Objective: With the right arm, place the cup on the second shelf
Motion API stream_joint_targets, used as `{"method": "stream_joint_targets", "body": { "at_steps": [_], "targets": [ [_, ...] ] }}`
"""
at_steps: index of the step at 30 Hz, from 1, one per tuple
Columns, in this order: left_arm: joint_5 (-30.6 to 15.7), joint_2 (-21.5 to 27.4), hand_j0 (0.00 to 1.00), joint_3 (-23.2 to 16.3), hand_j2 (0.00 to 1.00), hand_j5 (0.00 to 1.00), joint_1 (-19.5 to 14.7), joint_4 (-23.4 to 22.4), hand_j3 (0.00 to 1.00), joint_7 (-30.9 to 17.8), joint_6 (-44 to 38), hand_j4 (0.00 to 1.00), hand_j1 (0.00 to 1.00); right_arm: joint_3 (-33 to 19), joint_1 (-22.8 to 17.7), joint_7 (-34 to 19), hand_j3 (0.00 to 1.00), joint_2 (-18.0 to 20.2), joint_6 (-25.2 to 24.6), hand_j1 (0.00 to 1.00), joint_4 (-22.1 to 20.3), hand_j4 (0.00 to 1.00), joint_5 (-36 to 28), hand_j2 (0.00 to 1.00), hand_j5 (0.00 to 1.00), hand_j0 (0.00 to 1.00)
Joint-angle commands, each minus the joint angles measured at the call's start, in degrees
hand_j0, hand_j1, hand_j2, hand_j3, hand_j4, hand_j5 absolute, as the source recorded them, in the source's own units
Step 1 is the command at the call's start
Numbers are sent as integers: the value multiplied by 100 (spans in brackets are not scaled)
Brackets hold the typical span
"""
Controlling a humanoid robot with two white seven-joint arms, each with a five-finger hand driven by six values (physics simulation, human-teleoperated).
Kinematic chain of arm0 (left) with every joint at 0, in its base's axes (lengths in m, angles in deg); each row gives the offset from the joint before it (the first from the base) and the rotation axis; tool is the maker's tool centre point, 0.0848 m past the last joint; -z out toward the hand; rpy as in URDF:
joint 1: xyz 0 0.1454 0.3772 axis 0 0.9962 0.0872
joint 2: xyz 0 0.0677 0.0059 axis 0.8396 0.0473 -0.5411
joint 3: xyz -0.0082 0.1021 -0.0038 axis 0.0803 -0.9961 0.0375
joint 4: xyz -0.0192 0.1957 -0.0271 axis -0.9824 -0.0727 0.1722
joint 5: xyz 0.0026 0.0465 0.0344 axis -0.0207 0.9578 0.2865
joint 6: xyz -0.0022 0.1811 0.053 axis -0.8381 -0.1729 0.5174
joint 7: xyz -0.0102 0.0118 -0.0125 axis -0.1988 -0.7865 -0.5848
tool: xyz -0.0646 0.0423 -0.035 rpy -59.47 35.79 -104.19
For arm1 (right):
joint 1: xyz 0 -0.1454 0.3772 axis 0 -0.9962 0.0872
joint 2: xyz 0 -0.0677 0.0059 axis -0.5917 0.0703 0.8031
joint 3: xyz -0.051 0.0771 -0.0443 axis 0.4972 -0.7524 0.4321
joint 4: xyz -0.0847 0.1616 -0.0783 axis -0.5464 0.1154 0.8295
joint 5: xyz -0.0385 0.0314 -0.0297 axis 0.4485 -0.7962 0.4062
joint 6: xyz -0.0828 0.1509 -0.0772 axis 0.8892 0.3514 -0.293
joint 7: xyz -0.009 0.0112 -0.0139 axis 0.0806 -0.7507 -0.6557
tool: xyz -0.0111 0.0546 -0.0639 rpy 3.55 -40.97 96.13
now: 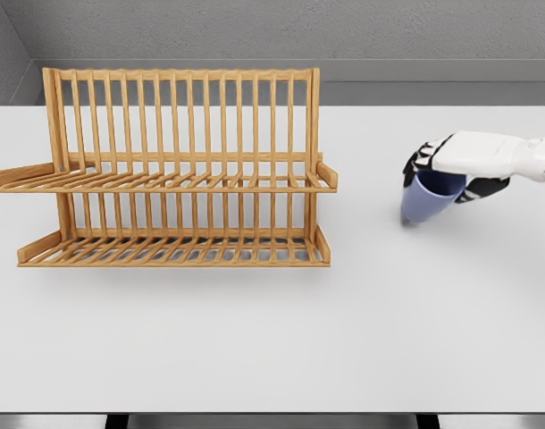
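The right arm (533, 158) is running out of the picture at the right edge, so only its forearm is showing. The right hand (456, 170) is covering the rim and upper part of the blue cup (424, 200), and its fingers are mostly hiding behind the cup. The worktop (272, 340) is getting cut off at both sides. The left arm is not appearing anywhere.
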Motion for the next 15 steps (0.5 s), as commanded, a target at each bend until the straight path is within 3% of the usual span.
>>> {"method": "stream_joint_targets", "body": {
  "at_steps": [1,9,15],
  "targets": [
    [-2,0,100,-1,100,100,0,-1,100,-1,0,100,100,-162,0,1,56,10,-17,56,-10,56,-43,56,56,56],
    [-2,0,100,-1,100,100,0,-1,100,-1,0,100,100,-636,35,1,56,-8,-17,56,-10,56,-52,56,56,56],
    [-2,0,100,-1,100,100,0,-1,100,-1,0,100,100,-838,70,1,56,-122,-17,56,-326,56,-52,56,56,56]
  ]
}}
